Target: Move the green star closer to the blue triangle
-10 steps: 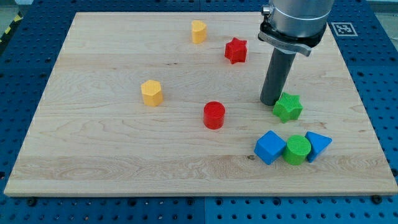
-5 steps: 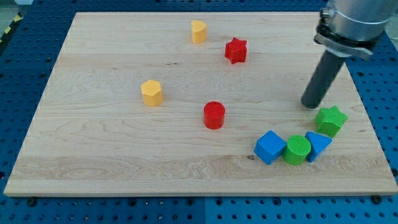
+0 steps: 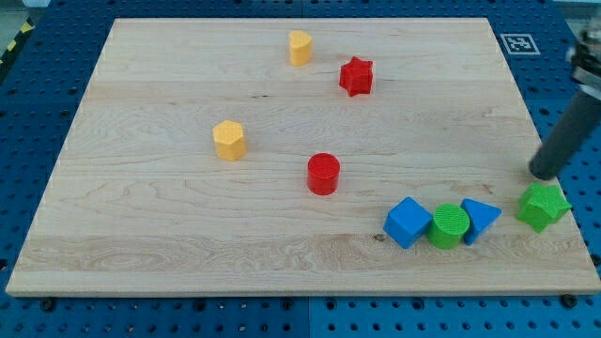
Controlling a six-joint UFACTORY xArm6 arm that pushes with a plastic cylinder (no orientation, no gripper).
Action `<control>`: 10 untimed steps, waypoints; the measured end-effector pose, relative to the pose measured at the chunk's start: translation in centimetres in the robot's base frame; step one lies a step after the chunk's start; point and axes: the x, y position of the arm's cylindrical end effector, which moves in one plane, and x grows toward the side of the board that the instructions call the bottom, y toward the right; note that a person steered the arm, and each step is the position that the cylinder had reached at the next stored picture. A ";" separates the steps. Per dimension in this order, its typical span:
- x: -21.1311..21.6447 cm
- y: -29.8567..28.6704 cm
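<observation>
The green star (image 3: 544, 207) lies near the board's right edge, to the right of the blue triangle (image 3: 480, 220), with a small gap between them. My tip (image 3: 543, 175) rests just above the star, at its upper edge. The blue triangle touches a green cylinder (image 3: 449, 225), which touches a blue cube (image 3: 408, 222) on its left.
A red cylinder (image 3: 323, 174) sits mid-board. A yellow hexagonal block (image 3: 229, 140) lies to its left. A red star (image 3: 356, 76) and a yellow block (image 3: 300, 47) lie near the view's top. The wooden board's right edge (image 3: 554, 178) runs close beside the green star.
My tip has swept to the right and slightly down, pushing the green star rightward and downward. The star went from above the green cylinder to the right of the blue triangle.
</observation>
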 end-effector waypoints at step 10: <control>5.0 -2.4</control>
